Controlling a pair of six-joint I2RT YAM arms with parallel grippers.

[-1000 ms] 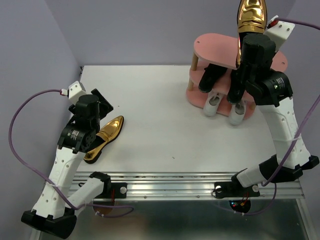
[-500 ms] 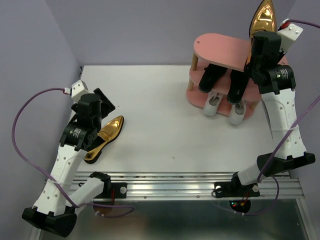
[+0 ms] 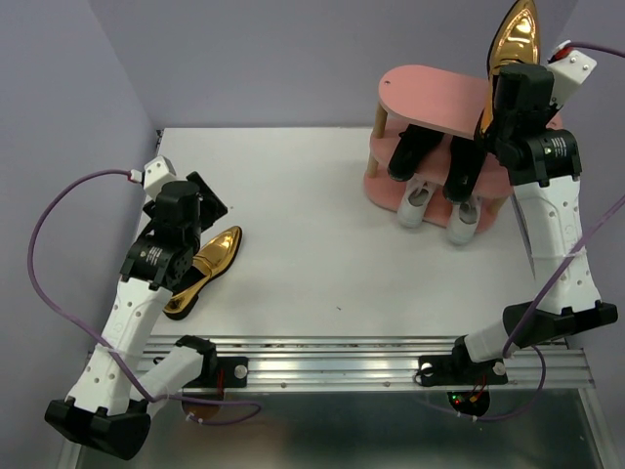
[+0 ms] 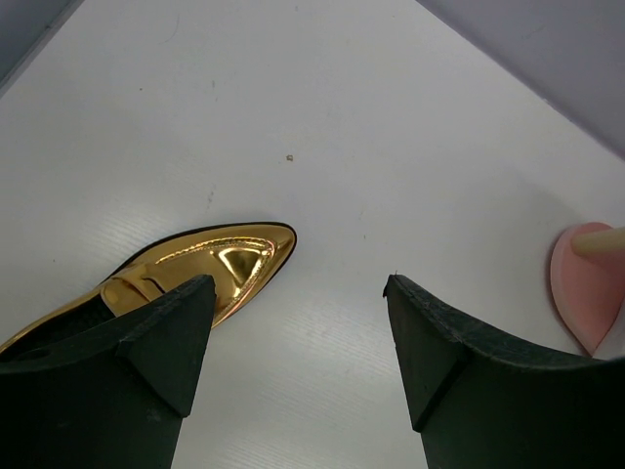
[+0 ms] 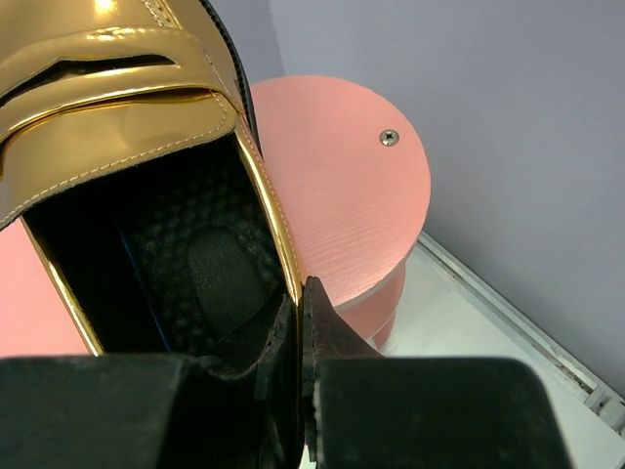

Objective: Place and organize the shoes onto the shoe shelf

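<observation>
The pink shoe shelf (image 3: 420, 98) stands at the far right, with two black shoes (image 3: 410, 151) on its middle board and two white sneakers (image 3: 420, 203) on its bottom board. My right gripper (image 3: 500, 78) is shut on a gold loafer and holds it over the right end of the top board (image 5: 342, 195); its jaws pinch the shoe's side wall (image 5: 264, 210). The other gold loafer (image 3: 200, 272) lies on the table at the left. My left gripper (image 4: 293, 303) is open near that loafer's toe (image 4: 229, 264).
Purple walls close the table at the back and both sides. A metal rail (image 3: 352, 366) runs along the near edge. The shelf's foot (image 4: 586, 283) shows at the right of the left wrist view.
My right gripper has carried the gold loafer rightward and tilted it, toe now pointing up right, over the shelf's right end. The left arm has shifted slightly.
</observation>
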